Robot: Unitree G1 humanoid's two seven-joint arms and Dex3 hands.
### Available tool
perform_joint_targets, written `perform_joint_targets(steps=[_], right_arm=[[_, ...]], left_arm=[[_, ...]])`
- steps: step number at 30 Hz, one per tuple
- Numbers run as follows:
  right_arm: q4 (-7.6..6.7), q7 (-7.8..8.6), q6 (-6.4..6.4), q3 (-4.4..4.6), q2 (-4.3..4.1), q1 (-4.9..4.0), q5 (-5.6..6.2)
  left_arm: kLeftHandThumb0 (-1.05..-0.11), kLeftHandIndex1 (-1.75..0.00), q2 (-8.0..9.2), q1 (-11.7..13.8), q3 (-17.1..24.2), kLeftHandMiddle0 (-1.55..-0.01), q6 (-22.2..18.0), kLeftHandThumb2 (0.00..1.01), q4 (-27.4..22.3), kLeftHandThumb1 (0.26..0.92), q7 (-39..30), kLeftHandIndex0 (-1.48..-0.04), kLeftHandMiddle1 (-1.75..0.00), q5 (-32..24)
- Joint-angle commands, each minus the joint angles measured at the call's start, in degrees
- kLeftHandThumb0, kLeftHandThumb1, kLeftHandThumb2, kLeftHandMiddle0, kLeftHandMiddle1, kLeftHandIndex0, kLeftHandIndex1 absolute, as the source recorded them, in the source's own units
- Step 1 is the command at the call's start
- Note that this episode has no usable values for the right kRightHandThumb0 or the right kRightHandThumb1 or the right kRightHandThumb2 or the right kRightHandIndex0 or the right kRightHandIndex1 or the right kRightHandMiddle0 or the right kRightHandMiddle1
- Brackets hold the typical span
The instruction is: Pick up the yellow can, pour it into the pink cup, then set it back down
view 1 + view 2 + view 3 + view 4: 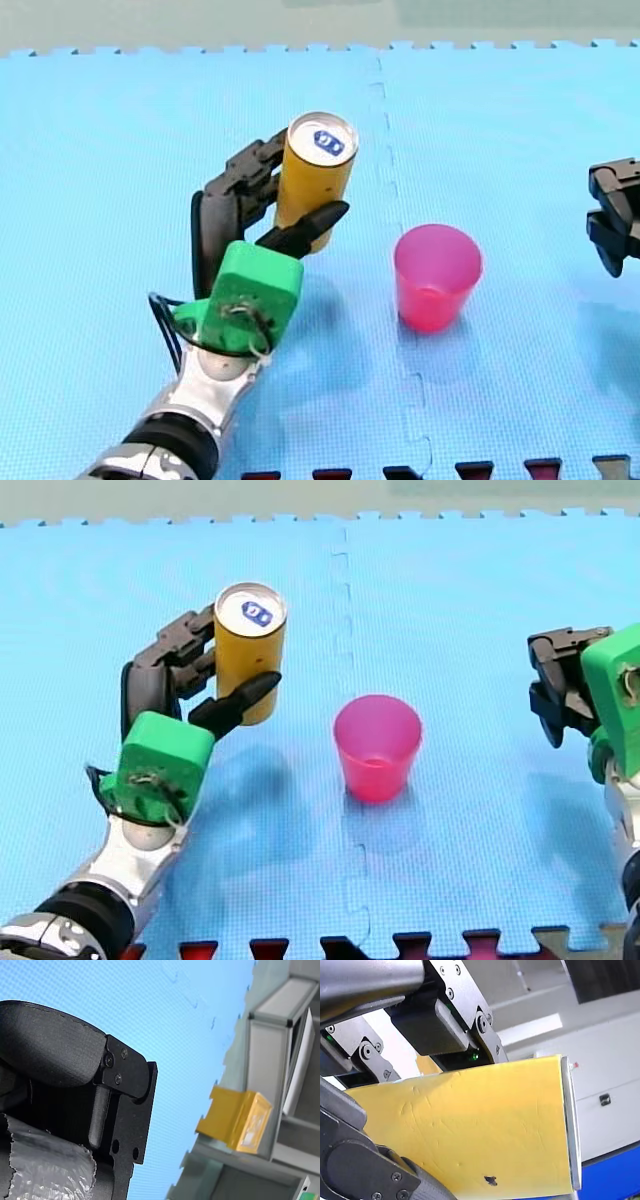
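The left hand [185, 685] pinched the yellow can [248, 645], a smooth cylinder with a silver lid bearing a blue mark. Its black jointed fingers [182, 648] sat behind the can, thumb across the front. Right of that hand the pink cup [377, 745], tapered translucent plastic, stood mouth up on the blue textured foam mat [450, 600]. The right hand [562, 685] was well beyond the cup.

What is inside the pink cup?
Inside the pink cup only its inner wall shows, no liquid; its near wall covers the lowest part. The left hand grips the yellow can to the cup's left; the right hand is far right.
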Motion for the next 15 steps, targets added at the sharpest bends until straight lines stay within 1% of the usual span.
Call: perform_joint_targets(steps=[1, 7, 12, 15], right_arm=[[-0.3, -0.49, 0.37, 0.15, -0.22, -0.33, -0.06], [-0.22, -0.97, 0.72, 0.43, -0.45, -0.49, -0.31], [-0.16, -0.86, 0.73, 0.65, -0.72, -0.57, -0.53], [-0.25, -0.33, 1.27, 0.74, -0.88, -0.73, -0.48]], left_arm=[[-0.379, 0.0, -0.71, 0.9, 2.5, -1.27, -1.3, 0.0, -1.1, 0.854, -4.1, -1.13, -0.05, -2.7], [-0.378, 0.0, -1.84, 2.1, 6.3, -1.27, -0.4, 0.0, -2.3, 0.858, -11.3, -1.13, -0.05, -6.7], [-0.378, 0.0, -2.36, 3.0, 8.0, -1.28, 0.8, 0.0, -3.4, 0.859, -13.9, -1.13, -0.04, -7.7], [-0.376, 0.0, -2.53, 3.8, 9.2, -1.28, 1.5, 0.0, -4.4, 0.858, -15.0, -1.14, -0.04, -8.5]])
